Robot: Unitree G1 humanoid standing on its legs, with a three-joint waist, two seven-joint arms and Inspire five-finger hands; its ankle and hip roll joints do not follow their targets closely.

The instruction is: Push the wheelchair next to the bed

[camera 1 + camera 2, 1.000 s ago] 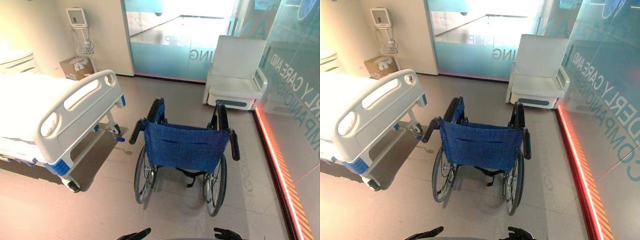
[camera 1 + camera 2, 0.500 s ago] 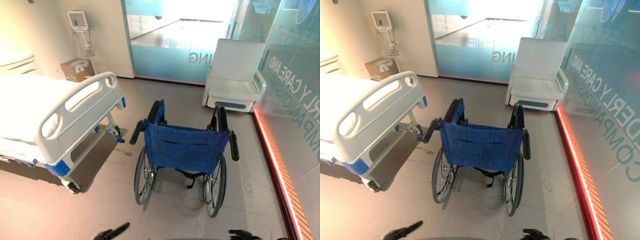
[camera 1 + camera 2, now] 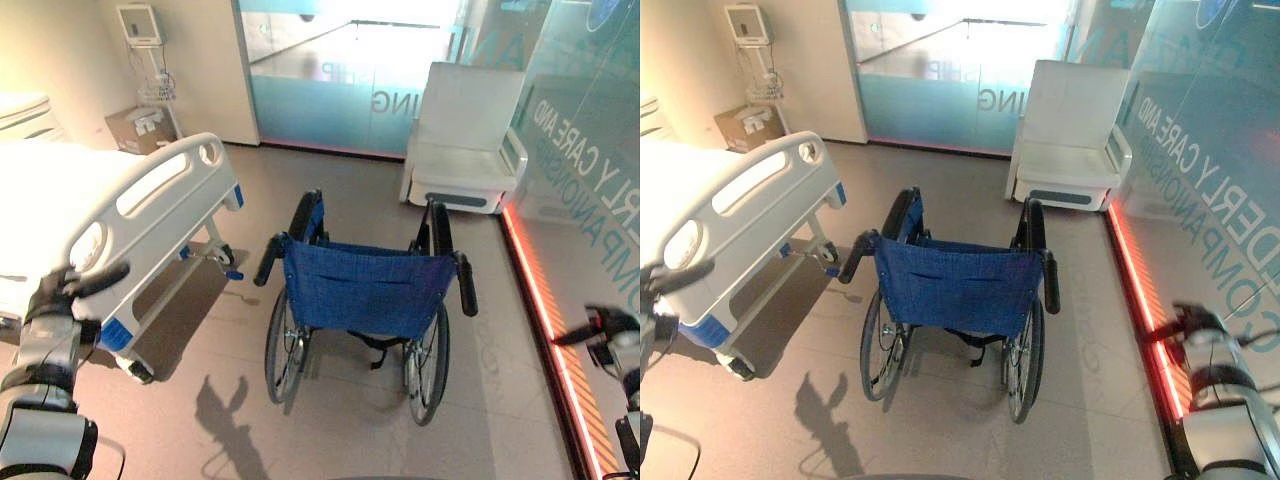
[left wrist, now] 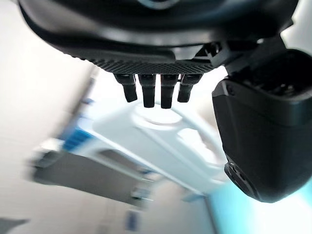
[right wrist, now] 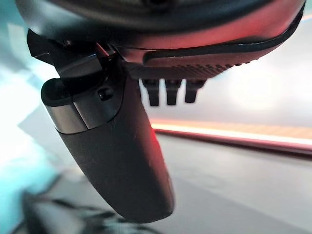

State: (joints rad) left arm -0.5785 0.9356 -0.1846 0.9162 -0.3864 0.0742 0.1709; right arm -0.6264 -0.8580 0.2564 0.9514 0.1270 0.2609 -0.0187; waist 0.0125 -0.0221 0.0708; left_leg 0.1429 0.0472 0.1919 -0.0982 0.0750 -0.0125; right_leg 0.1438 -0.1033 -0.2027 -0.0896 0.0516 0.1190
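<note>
Wheelchair point(image 3: 368, 290) (unlabelled) stands beside bed point(image 3: 150, 215).

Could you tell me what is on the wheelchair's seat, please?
The wheelchair faces away, so its blue backrest covers the seat. Past it, both black armrests show, bare. Whether anything lies on the seat cannot be seen.

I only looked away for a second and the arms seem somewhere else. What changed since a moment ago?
Both arms rose and spread apart: the left hand is now up in front of the bed, the right hand out by the glass wall. Both hands look open and hold nothing. The wheelchair stands where it was, its push handles untouched. The view itself shifted slightly.
</note>
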